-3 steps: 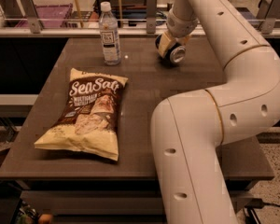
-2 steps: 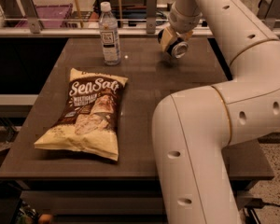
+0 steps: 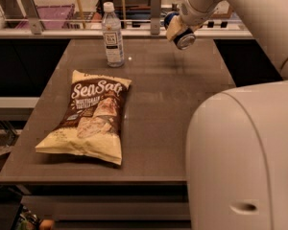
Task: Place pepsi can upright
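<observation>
My arm (image 3: 245, 152), smooth white plastic in fat rounded segments, fills the 4 o'clock side and reaches up to 1 o'clock. A second ago its wrist was low over the far right of the table (image 3: 173, 104); now it has risen, and the can has gone up with it. I judge the pickup done, with turning and setting down still ahead.

The table is a flat, dull grey-brown slab. On it at 8 o'clock lies the Sea Salt chip bag (image 3: 89, 116), a crinkly, puffed foil pillow in cream and brown. At 11 o'clock stands the clear plastic bottle (image 3: 113, 35), ribbed, white-capped and upright.

My gripper (image 3: 178, 28) hangs at 1 o'clock, above the table's far edge. Its fingers are mostly hidden, but it appears clamped around the pepsi can (image 3: 185, 40), a blue metal cylinder. The can is clear of the surface and tilted, its silver end facing down toward 5 o'clock.
</observation>
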`<state>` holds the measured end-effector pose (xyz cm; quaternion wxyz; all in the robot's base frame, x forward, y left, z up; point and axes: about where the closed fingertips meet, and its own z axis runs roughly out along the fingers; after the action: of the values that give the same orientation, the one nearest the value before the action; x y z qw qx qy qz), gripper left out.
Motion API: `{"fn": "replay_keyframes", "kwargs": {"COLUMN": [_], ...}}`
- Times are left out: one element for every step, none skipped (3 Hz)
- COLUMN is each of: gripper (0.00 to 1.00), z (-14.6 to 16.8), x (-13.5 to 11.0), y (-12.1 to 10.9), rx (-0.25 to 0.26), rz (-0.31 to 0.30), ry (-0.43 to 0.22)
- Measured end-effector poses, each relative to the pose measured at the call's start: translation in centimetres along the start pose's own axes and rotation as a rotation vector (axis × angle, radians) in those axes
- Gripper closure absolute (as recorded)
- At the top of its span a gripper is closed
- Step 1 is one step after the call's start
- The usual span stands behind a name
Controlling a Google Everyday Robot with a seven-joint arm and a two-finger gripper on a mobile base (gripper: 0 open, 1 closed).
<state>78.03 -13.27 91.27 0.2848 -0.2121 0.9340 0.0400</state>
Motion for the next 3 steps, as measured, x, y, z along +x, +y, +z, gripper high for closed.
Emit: {"fn": "replay_keyframes", "kwargs": {"gripper": [1.00, 1.00, 1.00], "z": [-1.8, -1.1, -0.6], "x": [-0.2, 1.7, 2.8], "y": [0.9, 2.1, 2.9], "rx": [0.010, 0.011, 0.011], "rz": [-0.006, -0.012, -0.022], "ry": [-0.117, -0.153, -0.167]}}
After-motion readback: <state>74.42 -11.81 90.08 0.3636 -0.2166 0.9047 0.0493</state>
